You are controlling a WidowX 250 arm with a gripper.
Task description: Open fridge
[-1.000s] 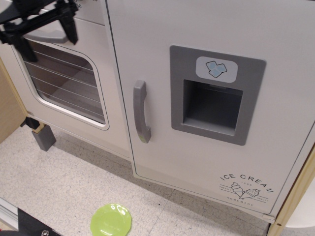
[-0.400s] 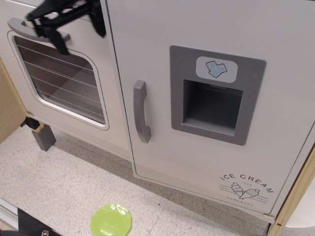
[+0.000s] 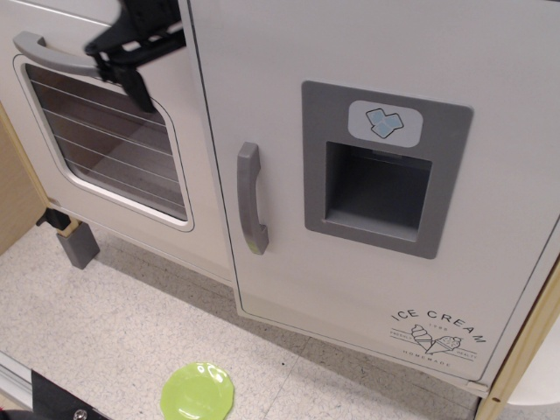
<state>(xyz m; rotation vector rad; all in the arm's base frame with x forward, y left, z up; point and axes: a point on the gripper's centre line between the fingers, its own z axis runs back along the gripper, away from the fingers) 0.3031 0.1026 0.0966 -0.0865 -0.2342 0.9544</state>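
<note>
The fridge (image 3: 289,79) is the large white door on the right, and it is slightly open. It has a vertical grey handle (image 3: 250,198), a grey recessed ice-dispenser panel (image 3: 381,166) with a blue cubes sticker, and "ICE CREAM" print at the bottom right. My black gripper (image 3: 156,66) hangs at the top left, in front of the oven door's upper right corner, up and left of the fridge handle and not touching it. Its jaws stand apart and hold nothing; one finger (image 3: 136,86) points down and the upper part is cut off by the frame.
The white oven door (image 3: 114,144) with a striped window and a horizontal grey handle (image 3: 48,54) is left of the fridge. A green plate (image 3: 198,392) lies on the speckled floor below. A grey block (image 3: 77,245) sits at the oven's lower left. A wooden side panel (image 3: 525,350) borders the right.
My gripper has moved to the right across the oven door's top, from the far left corner towards the fridge's edge. The fridge door has not moved.
</note>
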